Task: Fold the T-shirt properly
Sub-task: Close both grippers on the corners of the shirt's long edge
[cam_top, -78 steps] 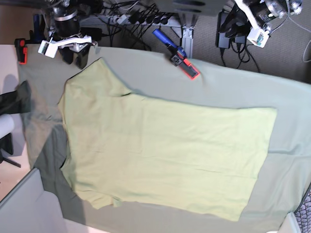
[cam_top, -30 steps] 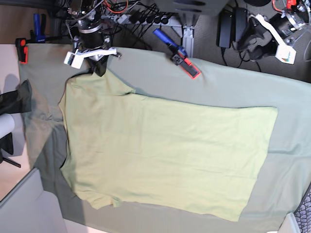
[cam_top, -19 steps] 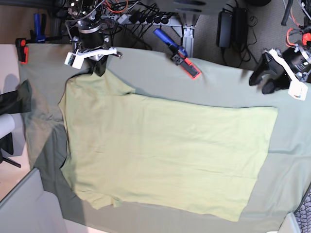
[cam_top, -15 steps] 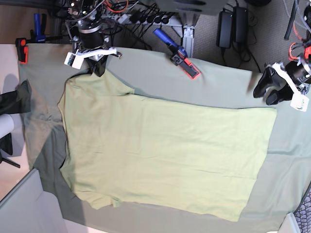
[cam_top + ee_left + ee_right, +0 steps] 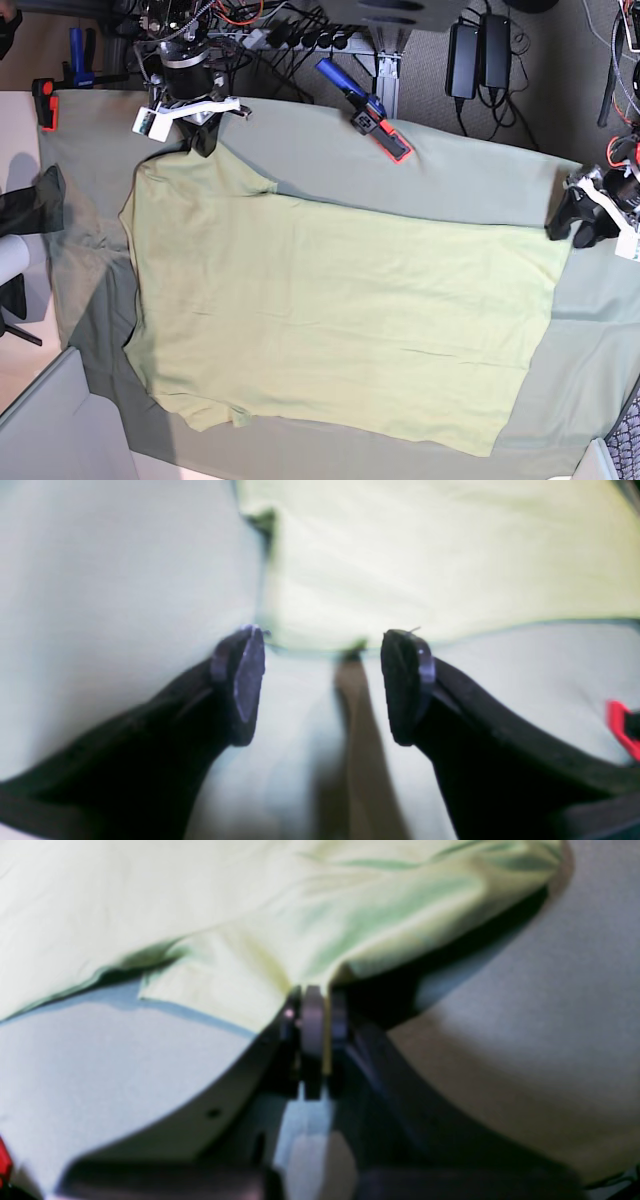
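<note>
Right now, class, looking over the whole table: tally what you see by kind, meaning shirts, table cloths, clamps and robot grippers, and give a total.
T-shirt: 1
Table cloth: 1
Clamps: 2 (blue and red clamp, red clamp)
Grippers: 2 (left gripper, right gripper)
Total: 6

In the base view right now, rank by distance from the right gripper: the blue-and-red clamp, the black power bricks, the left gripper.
From the right gripper, shut on the T-shirt sleeve:
1. Blue-and-red clamp, back edge, middle.
2. Black power bricks, floor beyond the table.
3. Left gripper, far hem corner.
</note>
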